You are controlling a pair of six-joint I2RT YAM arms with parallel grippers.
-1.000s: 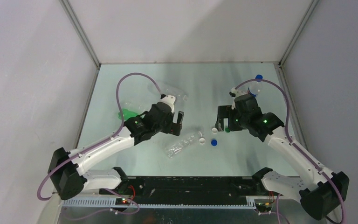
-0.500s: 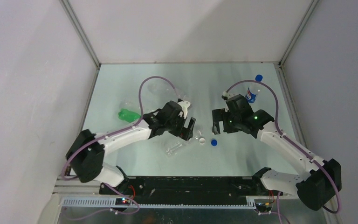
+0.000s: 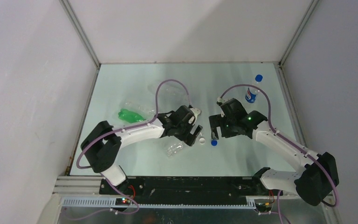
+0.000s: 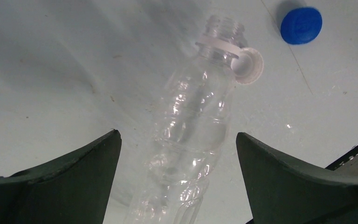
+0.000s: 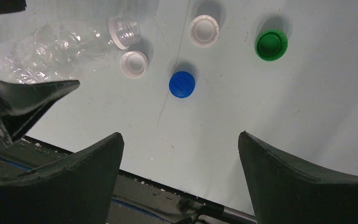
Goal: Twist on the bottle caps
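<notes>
At far right — Pepsi-label bottle (image 3: 250, 95)

nothing can be read; the blue-red-white label (image 3: 250, 96) on the upright bottle (image 3: 253, 89) is too small.

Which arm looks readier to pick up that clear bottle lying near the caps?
Left. The left gripper, open, straddles the clear bottle; the right gripper hangs open over the blue cap.

Bright, even overhead light (shadows soft, short).
</notes>
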